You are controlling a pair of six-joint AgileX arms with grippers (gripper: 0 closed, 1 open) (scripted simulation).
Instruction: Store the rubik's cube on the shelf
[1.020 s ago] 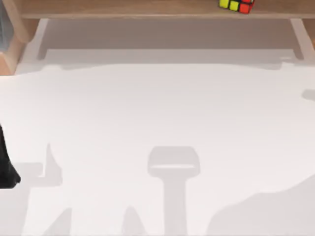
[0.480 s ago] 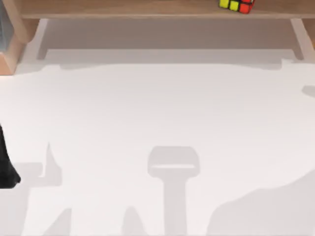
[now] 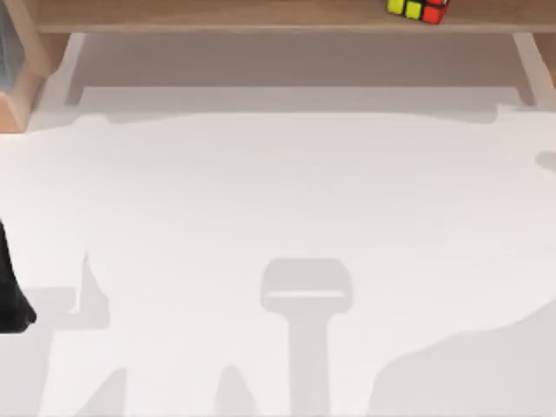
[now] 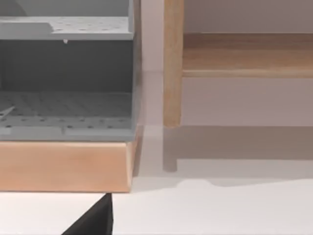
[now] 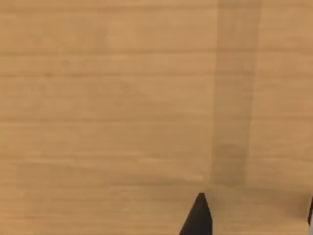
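Rubik's cube [image 3: 418, 9]: it sat on the shelf [image 3: 217, 15], right of the middle.
Left arm [image 3: 12, 291]: parked at the table's [image 3: 278, 200] left edge.
Fingers: we could not tell on either gripper.

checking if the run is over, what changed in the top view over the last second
Almost nothing. A soft shadow on the white tabletop at the top view's right edge crept a little; its outline near the shelf's right support shifted too. The rubik's cube stayed where it was on the shelf, right of centre, free of any gripper. The left arm stayed parked at the left edge.
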